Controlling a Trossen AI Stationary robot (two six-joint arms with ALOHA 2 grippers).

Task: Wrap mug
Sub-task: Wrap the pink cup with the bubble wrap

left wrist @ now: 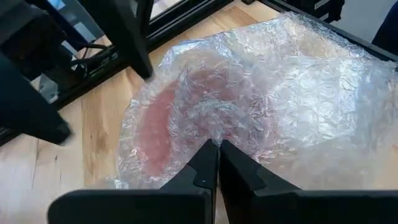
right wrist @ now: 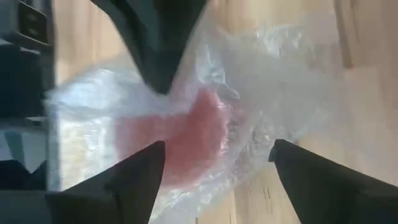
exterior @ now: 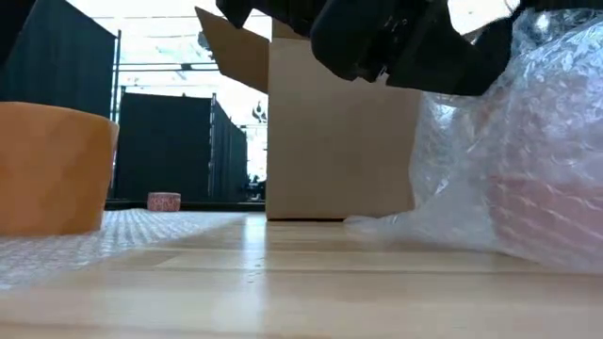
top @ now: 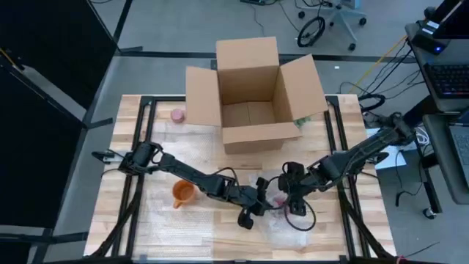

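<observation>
Pink mug (left wrist: pixel 177 112) lying under a crumpled sheet of clear bubble wrap (left wrist: pixel 298 93) on the wooden table (top: pixel 352 238), near the front edge and a little right of centre, seen only as a pink blur through the plastic. Left gripper (left wrist: pixel 217 146) reaching in from the left, jaws pressed together on a pinched fold of the bubble wrap right beside the mug. Right gripper (right wrist: pixel 214 155) coming in from the right and poised just over the same bundle, jaws spread wide with the pink shape showing between the two fingers; hard to tell from these views whether the fingertips touch the plastic. Both grippers close together above the bundle in the high view. Orange mug (top: pixel 182 193) standing upright to the left of the bundle, well apart from it, on a second flat sheet of bubble wrap (exterior: pixel 113 231) covering the near-left part of the table. Open cardboard box (top: pixel 253 92) at the far centre of the table, flaps spread outward. Small pink roll (top: pixel 177 114), possibly tape, resting just left of the box at the far side.
</observation>
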